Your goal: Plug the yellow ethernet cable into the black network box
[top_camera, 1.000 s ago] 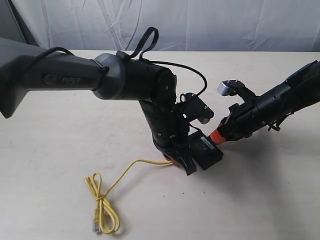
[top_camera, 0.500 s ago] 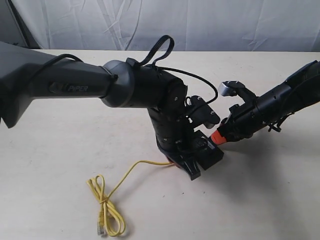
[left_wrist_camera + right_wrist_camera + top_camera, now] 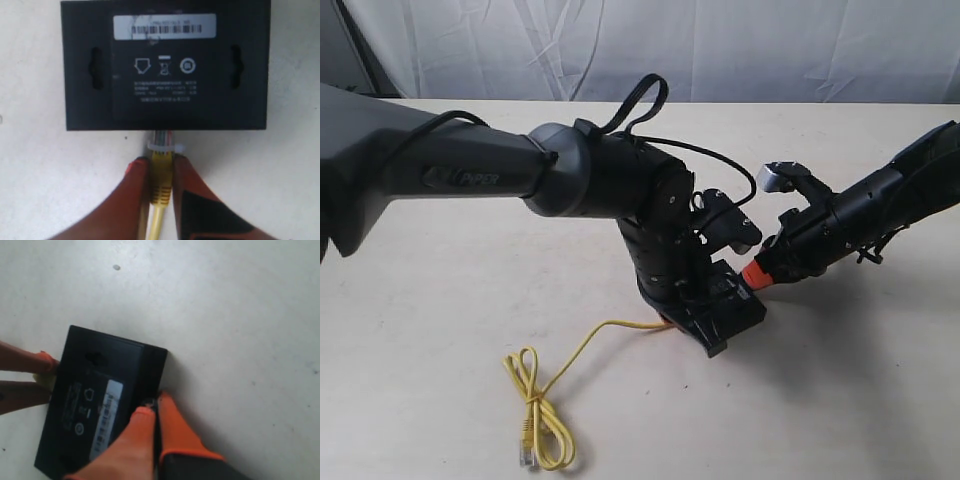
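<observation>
At the barcode-labelled black network box [image 3: 165,95], left end effector [image 3: 161,164] pinches yellow ethernet cable [image 3: 161,182]

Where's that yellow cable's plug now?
Left wrist view: the yellow ethernet cable plug is pinched in the left end effector, at the edge of the black network box.

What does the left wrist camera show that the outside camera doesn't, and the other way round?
Only the left wrist view: the white barcode label and printed symbols on the black network box, and the clear plug at the box's edge, its yellow boot pinched by the left gripper. Only the exterior view: the cable's knotted coil lying on the table, and the right gripper at the box's other side. Both: the yellow ethernet cable and the box.
</observation>
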You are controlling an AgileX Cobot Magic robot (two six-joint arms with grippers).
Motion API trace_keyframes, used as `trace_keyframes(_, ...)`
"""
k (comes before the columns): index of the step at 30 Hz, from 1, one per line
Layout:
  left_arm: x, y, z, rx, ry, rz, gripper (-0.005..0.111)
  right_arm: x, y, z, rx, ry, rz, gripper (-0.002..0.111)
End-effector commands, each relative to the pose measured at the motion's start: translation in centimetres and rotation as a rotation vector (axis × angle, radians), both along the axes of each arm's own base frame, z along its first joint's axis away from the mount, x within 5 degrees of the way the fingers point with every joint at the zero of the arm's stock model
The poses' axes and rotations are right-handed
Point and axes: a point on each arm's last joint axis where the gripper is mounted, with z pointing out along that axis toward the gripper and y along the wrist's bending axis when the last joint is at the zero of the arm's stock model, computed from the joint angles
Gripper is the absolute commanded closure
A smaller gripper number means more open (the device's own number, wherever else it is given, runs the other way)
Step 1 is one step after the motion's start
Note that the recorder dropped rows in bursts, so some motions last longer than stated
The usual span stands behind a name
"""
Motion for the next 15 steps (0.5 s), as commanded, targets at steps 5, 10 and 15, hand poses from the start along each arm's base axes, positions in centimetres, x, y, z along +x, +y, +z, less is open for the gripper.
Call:
trace_keyframes(5, -0.10, -0.37, -0.12, -0.027, -0.001, 0.014, 0.107, -0.01, -0.02, -0.01, 0.003, 0.005, 0.011, 0.109)
trace_keyframes(10, 0.06, -0.22, -0.15, -0.007, -0.024, -0.007, 0.107, -0.04, -0.03, -0.02, 0.002, 0.006, 0.015, 0.109)
trace_keyframes(15, 0.22, -0.01, -0.18, 0.021, -0.049, -0.034, 0.107, -0.04, -0.03, -0.02, 0.002, 0.006, 0.015, 0.109)
